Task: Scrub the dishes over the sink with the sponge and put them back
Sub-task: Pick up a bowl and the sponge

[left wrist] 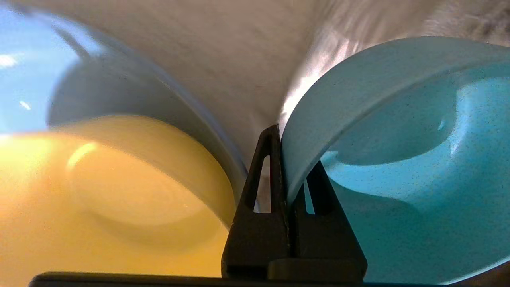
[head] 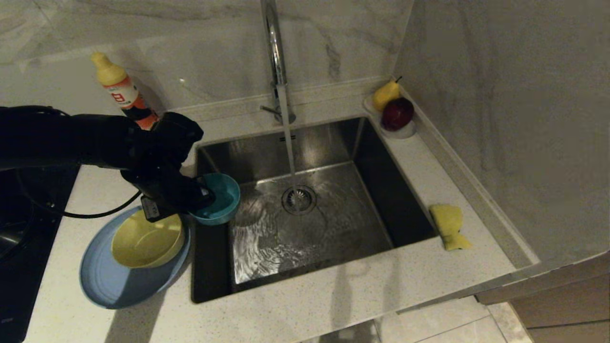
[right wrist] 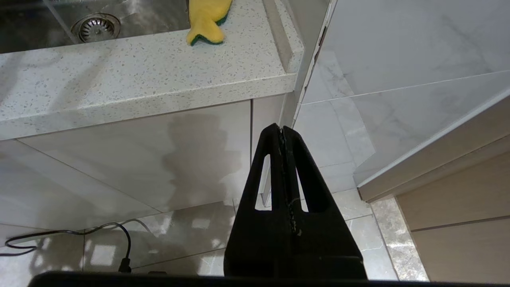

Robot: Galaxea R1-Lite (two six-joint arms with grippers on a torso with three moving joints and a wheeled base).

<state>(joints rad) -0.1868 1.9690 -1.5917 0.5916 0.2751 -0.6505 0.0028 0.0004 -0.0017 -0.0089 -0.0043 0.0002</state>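
Head view gives you the whole job at a glance: the sink (head: 333,209) fills the middle of the counter (head: 310,309), with water running from the tap (head: 275,52) onto the steel near the drain. Next in size, the blue plate (head: 109,281) lies on the counter just left of the basin, and the yellow bowl (head: 145,240) sits inside it. Your left gripper (head: 202,197) is clamped on the near rim of the teal bowl (head: 221,200), one finger inside and one outside as the left wrist view shows, and holds it over the left edge of the sink, tipped toward the basin. Your right gripper (right wrist: 283,135) hangs parked above counter level, out past the counter's front edge, pressed shut on nothing. The sponge (head: 448,226) lies on the counter at the right edge of the sink, well apart from both arms. Judging by this, you are early on: one dish is lifted out, no scrubbing has begun, and the sponge has yet to be fetched. All three dishes remain to be scrubbed and set back.
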